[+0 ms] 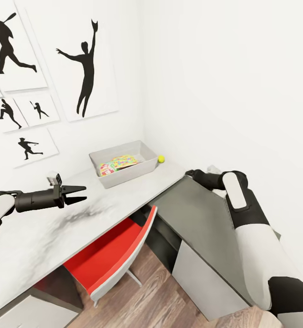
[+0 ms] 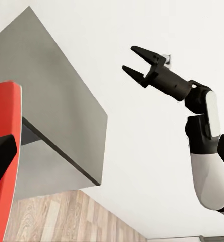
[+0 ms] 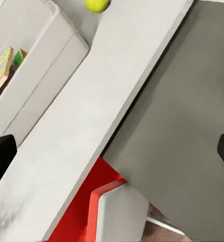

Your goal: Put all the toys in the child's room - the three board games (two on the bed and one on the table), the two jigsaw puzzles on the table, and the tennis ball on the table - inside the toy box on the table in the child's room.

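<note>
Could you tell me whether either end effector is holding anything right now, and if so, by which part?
Nothing is held: the left end effector and right end effector are both open and empty.

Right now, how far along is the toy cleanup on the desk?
Partly done: the toy box already holds a jigsaw puzzle and a board game; I can't tell what else lies inside. In hand: nothing. The left end effector hovers open over the table, and the right end effector is open too. Left: the tennis ball sits on the table beside the box.
</note>
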Motion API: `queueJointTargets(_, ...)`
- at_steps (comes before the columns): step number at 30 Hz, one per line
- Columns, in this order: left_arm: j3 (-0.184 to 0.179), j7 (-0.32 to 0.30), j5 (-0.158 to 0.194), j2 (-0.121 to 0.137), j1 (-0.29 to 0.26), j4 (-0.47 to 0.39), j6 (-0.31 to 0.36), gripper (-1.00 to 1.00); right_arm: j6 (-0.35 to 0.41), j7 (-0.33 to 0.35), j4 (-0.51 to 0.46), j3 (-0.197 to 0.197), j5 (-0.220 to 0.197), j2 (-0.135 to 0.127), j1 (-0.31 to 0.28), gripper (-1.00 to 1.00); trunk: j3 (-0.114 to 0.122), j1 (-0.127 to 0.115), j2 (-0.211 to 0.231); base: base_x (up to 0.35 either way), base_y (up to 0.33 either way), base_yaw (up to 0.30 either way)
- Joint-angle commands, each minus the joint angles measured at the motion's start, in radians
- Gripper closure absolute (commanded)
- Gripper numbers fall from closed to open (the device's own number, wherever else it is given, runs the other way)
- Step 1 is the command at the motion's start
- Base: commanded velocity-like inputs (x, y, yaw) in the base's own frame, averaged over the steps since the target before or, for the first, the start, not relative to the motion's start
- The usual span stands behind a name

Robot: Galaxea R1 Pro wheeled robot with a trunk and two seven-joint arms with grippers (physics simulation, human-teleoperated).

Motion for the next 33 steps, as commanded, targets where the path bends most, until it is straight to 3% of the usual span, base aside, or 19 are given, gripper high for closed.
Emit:
queueJointTargets(1,-0.002,-0.005,0.000,0.001,-0.002,0.001,0.003,-1.00,0.004,-0.012,-0.026,0.000,-0.011,-0.001,0.000,-1.00,-0.002,0.001,-0.002,0.165,-0.168,0.000)
queueJointTargets(16,-0.003,-0.003,-0.007,0.001,-0.002,0.002,0.003,-1.00,0.050,-0.017,-0.079,-0.009,-0.009,-0.006,0.002,-1.00,-0.002,0.001,-0.002,0.120,-0.120,0.064)
queueJointTargets(22,-0.005,-0.002,-0.009,0.001,-0.002,0.005,0.003,-1.00,0.051,-0.017,-0.079,-0.011,-0.009,-0.007,0.002,-1.00,-0.002,0.001,-0.002,0.123,0.037,0.219)
queueJointTargets(33,-0.006,0.005,-0.011,-0.003,-0.002,0.010,0.003,-1.00,0.051,-0.017,-0.074,-0.011,-0.009,-0.009,0.002,-1.00,-0.002,0.001,-0.002,0.099,0.059,0.023)
